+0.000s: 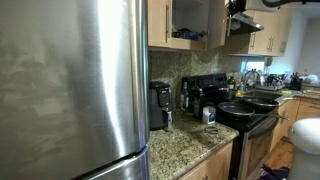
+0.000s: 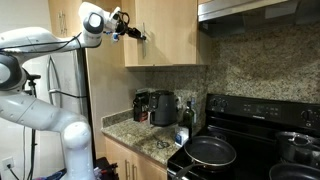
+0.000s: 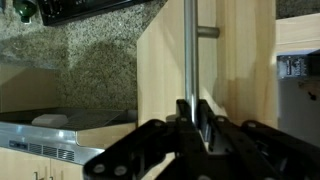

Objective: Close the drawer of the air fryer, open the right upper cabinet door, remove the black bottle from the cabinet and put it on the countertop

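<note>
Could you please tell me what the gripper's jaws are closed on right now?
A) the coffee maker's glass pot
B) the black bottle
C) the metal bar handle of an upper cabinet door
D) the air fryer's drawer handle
C: in the wrist view the gripper has its jaws shut around the slim vertical metal bar handle of the light-wood right upper cabinet door.

Dim warm light, soft blur throughout
</note>
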Tool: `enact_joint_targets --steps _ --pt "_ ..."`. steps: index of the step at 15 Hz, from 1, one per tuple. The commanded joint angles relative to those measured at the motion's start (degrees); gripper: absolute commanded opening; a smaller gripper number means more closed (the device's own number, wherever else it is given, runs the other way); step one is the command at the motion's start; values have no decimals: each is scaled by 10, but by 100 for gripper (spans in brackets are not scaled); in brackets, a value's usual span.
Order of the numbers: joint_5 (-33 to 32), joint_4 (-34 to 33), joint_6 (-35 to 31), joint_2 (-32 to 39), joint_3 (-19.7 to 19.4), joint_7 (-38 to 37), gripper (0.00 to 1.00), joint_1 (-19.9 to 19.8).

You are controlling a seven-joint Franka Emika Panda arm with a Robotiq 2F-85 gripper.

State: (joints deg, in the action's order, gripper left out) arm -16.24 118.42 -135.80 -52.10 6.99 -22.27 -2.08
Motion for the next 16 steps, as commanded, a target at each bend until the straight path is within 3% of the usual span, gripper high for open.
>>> enact_joint_targets --steps 1,6,12,14,16 --pt "4 11 60 -77 -25 44 4 -61" --pt "19 -6 98 -96 -58 86 4 -74" --pt "-70 -92 197 -155 -160 160 4 -170" --pt "-111 -131 212 -149 -203 190 4 -190" --pt "-138 -156 215 -129 -213 173 4 -219"
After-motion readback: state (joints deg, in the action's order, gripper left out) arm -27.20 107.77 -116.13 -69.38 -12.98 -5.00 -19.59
